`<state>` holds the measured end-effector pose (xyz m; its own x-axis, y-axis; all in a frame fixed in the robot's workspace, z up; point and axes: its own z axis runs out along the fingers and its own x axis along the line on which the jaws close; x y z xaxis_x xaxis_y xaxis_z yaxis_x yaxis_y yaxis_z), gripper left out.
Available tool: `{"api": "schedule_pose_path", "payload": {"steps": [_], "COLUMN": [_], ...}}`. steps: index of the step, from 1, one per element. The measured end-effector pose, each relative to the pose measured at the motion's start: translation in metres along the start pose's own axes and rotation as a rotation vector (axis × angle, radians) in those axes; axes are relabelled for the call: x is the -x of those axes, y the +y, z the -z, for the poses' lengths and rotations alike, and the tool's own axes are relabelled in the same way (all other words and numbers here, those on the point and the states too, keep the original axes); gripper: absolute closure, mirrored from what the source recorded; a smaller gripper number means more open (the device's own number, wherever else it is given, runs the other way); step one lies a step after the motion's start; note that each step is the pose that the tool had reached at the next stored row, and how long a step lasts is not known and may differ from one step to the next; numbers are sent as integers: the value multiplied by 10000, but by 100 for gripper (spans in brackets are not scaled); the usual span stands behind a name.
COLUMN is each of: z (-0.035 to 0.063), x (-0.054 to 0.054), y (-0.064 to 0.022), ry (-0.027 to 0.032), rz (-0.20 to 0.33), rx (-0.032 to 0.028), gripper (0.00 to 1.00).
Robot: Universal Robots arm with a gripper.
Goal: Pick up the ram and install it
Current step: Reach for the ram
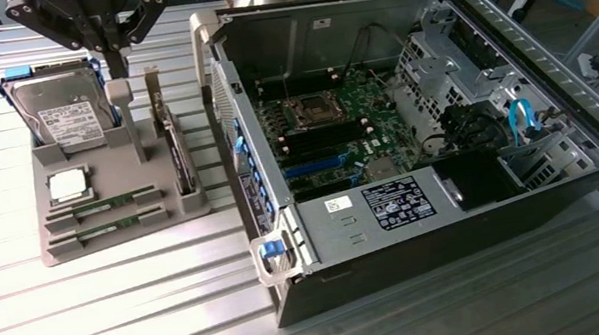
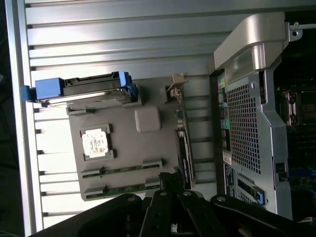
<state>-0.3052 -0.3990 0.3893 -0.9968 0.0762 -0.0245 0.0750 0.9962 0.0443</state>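
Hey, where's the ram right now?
Both ram sticks lie in the grey holder at the exterior view's left, beside the CPU chip, apart from the open computer case.

A grey holder (image 1: 105,170) sat on the slatted metal surface (image 1: 99,303), carrying a silver hard drive (image 1: 63,106) in a blue bracket and a square CPU chip (image 1: 68,185). Beside it lay an open computer case (image 1: 296,39), motherboard (image 1: 346,127) exposed.

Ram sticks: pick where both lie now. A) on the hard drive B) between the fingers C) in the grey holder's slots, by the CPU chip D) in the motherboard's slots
C: both ram sticks sit in slots of the grey holder, beside the CPU chip.
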Motion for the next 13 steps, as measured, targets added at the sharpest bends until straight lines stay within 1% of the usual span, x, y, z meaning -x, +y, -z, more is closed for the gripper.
{"api": "schedule_pose_path", "payload": {"steps": [13], "z": [1], "x": [-129], "y": [-10], "ry": [0], "rz": [-1], "rx": [0], "gripper": [89]}}
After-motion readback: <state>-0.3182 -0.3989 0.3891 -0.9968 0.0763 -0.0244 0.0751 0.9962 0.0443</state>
